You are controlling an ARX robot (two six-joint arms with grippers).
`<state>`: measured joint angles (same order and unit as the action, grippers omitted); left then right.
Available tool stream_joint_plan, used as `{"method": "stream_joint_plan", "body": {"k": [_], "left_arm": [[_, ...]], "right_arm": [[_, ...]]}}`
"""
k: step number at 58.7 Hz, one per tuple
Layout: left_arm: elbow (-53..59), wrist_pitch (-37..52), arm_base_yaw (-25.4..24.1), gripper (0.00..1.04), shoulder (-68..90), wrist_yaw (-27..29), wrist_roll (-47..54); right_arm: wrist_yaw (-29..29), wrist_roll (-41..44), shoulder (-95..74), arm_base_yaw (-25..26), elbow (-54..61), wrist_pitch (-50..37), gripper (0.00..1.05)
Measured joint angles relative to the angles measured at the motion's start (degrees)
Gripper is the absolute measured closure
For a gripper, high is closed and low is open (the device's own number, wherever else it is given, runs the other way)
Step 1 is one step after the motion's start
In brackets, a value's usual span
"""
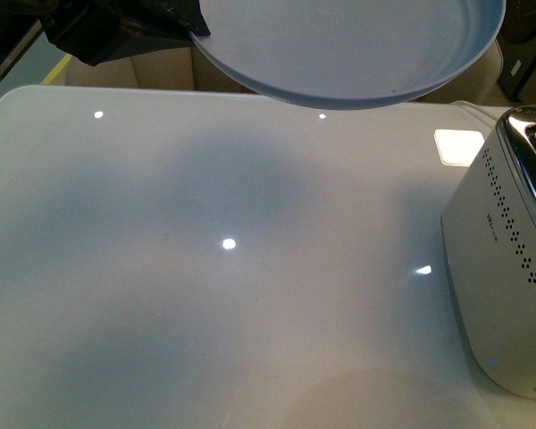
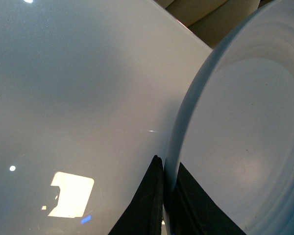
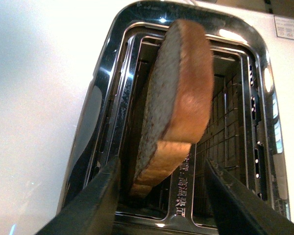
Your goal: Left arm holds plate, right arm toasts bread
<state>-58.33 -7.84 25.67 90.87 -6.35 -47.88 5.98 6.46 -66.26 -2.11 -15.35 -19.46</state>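
**Brown bread in the toaster slot, plate clamped at its rim**

Your right gripper [image 3: 161, 208] has its jaws spread wide. The bread [image 3: 179, 93] stands on edge between them in one slot of the toaster [image 3: 264, 78], rounded end sticking up. Your left gripper [image 2: 167, 171] pinches the rim of the plate [image 2: 245, 137], which is held in the air over the far side of the glossy white table [image 1: 161, 268]. Tan box shapes [image 1: 161, 70] sit beyond the table. The front view shows only the toaster's perforated side at the right. Only the right wrist view shows the bread.
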Motion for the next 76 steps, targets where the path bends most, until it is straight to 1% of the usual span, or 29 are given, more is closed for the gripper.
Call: {"method": "stream_joint_plan", "body": {"k": [1,8,14,17,23,36,38,39,40,41,42,43,46,48,49,52,54,55,56,62,63,64,65,68,69,76], "left_arm": [[0.00,0.00,0.00,1.02,0.00,-0.02,0.00],[0.00,0.00,0.00,1.02,0.00,-0.02,0.00],[0.00,0.00,0.00,1.02,0.00,-0.02,0.00],[0.00,0.00,0.00,1.02,0.00,0.00,0.00],[0.00,0.00,0.00,1.02,0.00,0.00,0.00],[0.00,0.00,0.00,1.02,0.00,-0.04,0.02],[0.00,0.00,-0.02,1.02,0.00,0.00,0.00],[0.00,0.00,-0.02,1.02,0.00,0.02,0.00],[0.00,0.00,-0.02,1.02,0.00,0.04,0.00],[0.00,0.00,-0.02,1.02,0.00,0.04,0.00],[0.00,0.00,-0.02,1.02,0.00,0.02,0.00],[0.00,0.02,0.00,1.02,0.00,-0.02,0.00],[0.00,0.02,0.00,1.02,0.00,-0.07,0.00],[0.00,0.02,0.00,1.02,0.00,-0.07,0.00],[0.00,0.02,0.00,1.02,0.00,-0.02,0.00],[0.00,0.02,-0.02,1.02,0.00,-0.04,0.00],[0.00,0.02,-0.02,1.02,0.00,-0.02,0.00],[0.00,0.02,0.00,1.02,0.00,-0.04,0.00],[0.00,0.02,0.00,1.02,0.00,-0.04,0.00],[0.00,0.02,0.00,1.02,0.00,-0.04,0.00],[0.00,0.02,0.00,1.02,0.00,-0.04,0.00],[0.00,0.02,0.00,1.02,0.00,-0.02,0.00],[0.00,0.02,-0.02,1.02,0.00,-0.02,0.00],[0.00,0.02,0.00,1.02,0.00,-0.04,0.00],[0.00,0.02,0.00,1.02,0.00,0.00,0.00],[0.00,0.02,-0.02,1.02,0.00,0.00,0.00]], "right_arm": [[0.04,-0.22,0.94,0.04,0.02,0.33,0.42],[0.74,-1.11,6.21,0.09,0.33,1.64,0.27],[2.80,-1.44,13.22,0.11,1.25,3.06,0.12],[3.37,-1.55,16.31,0.17,1.57,4.07,0.07],[3.93,-1.86,22.60,0.37,2.16,5.70,0.09],[3.41,-2.27,23.45,0.50,2.47,5.35,0.09],[0.48,-3.15,22.97,1.14,3.89,0.81,0.13],[-2.03,-3.87,22.95,1.49,5.49,-4.02,0.18],[-2.45,-3.96,22.95,1.55,5.84,-4.92,0.18],[-3.89,-4.20,22.97,1.70,7.13,-8.31,0.22],[-4.48,-4.35,23.04,1.75,7.72,-9.79,0.24],[-5.35,-4.59,23.43,1.81,8.90,-12.76,0.28],[-5.92,-5.03,24.48,1.81,9.94,-14.99,0.35],[-5.95,-5.29,25.29,1.81,10.21,-15.23,0.39],[-5.97,-5.40,26.12,1.84,10.45,-15.15,0.44],[-5.92,-5.55,27.23,1.88,10.80,-14.69,0.50],[-5.95,-5.62,28.15,1.92,11.17,-14.16,0.55],[-5.92,-5.64,28.87,1.92,11.45,-13.60,0.59],[-5.92,-5.64,29.00,1.92,11.52,-13.49,0.60],[-5.95,-5.66,31.71,1.92,12.46,-11.45,0.76],[-5.95,-5.66,32.30,1.92,12.59,-10.99,0.80],[-5.97,-5.66,33.33,1.92,12.87,-10.21,0.86],[-5.97,-5.66,33.66,1.92,13.09,-10.12,0.88],[-6.03,-5.73,34.56,1.92,14.32,-11.50,1.02],[-5.92,-5.60,34.86,1.92,14.32,-11.43,1.03],[-5.97,-5.86,38.75,1.92,14.32,-7.67,1.03]]}}
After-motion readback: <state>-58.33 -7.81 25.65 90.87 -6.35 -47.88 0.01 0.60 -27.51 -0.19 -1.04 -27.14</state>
